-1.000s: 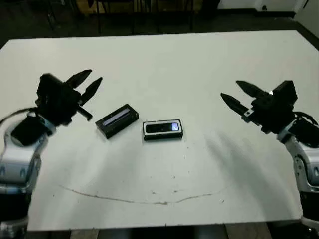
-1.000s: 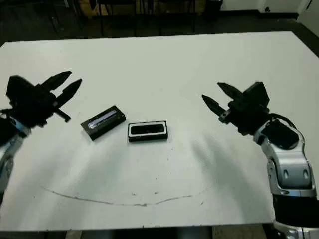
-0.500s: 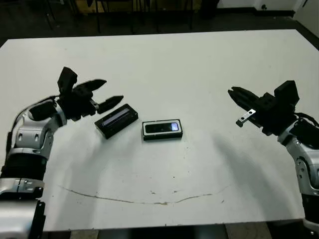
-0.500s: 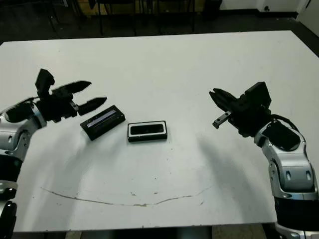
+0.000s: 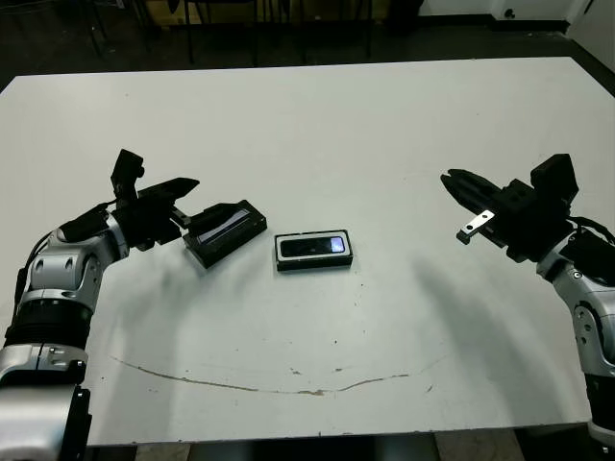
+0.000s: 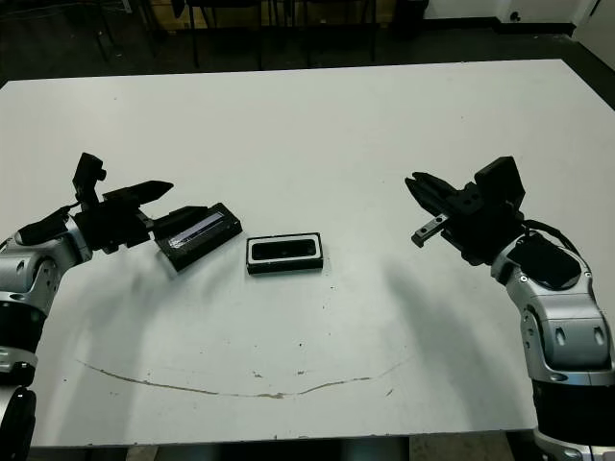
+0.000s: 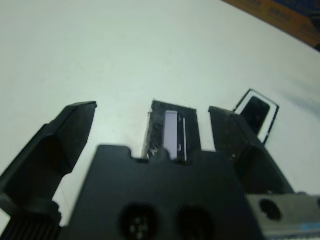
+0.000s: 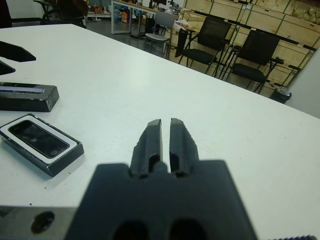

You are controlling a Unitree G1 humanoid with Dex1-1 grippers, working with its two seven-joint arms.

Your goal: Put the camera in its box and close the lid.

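Note:
The box (image 5: 313,251), black outside with a white rim, lies near the table's middle. The black camera (image 5: 311,247) lies inside it, a pale patch at one end. Just left of it sits the lid (image 5: 227,230), flat and black with a silvery stripe, angled on the table. My left gripper (image 5: 192,204) is open at the lid's left end. In the left wrist view its fingers (image 7: 70,131) stand on either side of the lid (image 7: 172,131) without touching it. My right gripper (image 5: 463,191) hovers shut and empty, far to the right of the box.
The white table (image 5: 317,125) stretches wide behind the objects. A thin dark scratch line (image 5: 259,386) runs along its near part. Chairs (image 8: 207,42) and shelving stand beyond the table in the right wrist view.
My left gripper has dropped lower and closed in on the lid's left end, its fingers now straddling it. The right arm, lid and box have stayed put.

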